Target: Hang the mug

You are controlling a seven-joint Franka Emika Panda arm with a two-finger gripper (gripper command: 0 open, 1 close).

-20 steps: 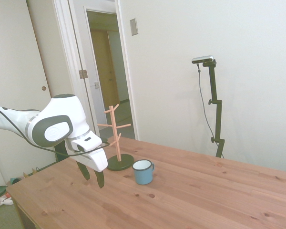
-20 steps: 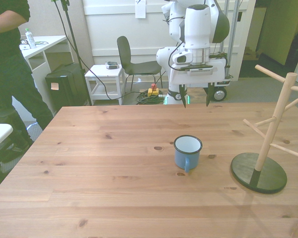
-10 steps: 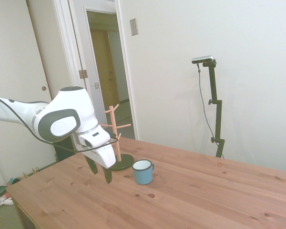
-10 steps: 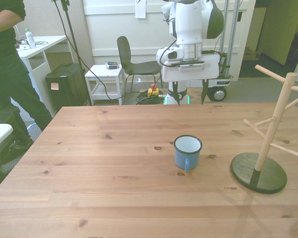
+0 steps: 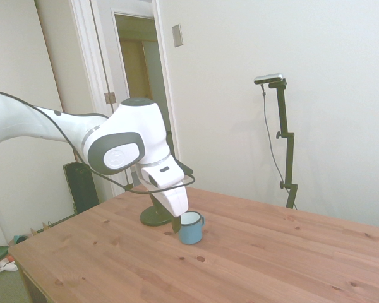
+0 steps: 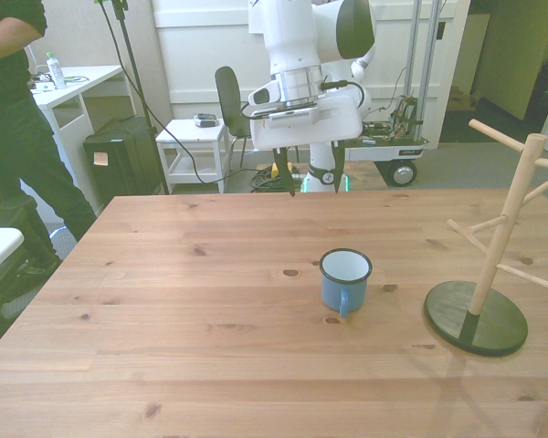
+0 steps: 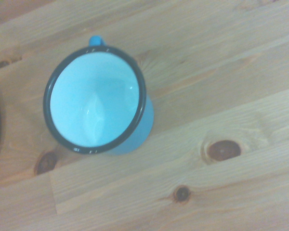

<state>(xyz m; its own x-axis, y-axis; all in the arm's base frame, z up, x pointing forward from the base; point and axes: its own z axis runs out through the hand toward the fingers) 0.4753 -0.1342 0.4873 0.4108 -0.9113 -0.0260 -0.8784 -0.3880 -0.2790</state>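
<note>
The mug is standing upright on the bench; the tool is hovering behind it, fingers spread, holding nothing.

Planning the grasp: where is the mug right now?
In the front view the mug stands upright on the wooden table, just left of the mug tree, handle toward the camera.

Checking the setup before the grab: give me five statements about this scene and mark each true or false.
1. The mug stands upright on the table. True.
2. The gripper holds the mug. False: it is open, away from the mug.
3. The mug hangs on the wooden rack. False: the pegs are bare.
4. The mug is empty. True.
5. The rack lies tipped over. False: it stands upright on its dark base.
</note>
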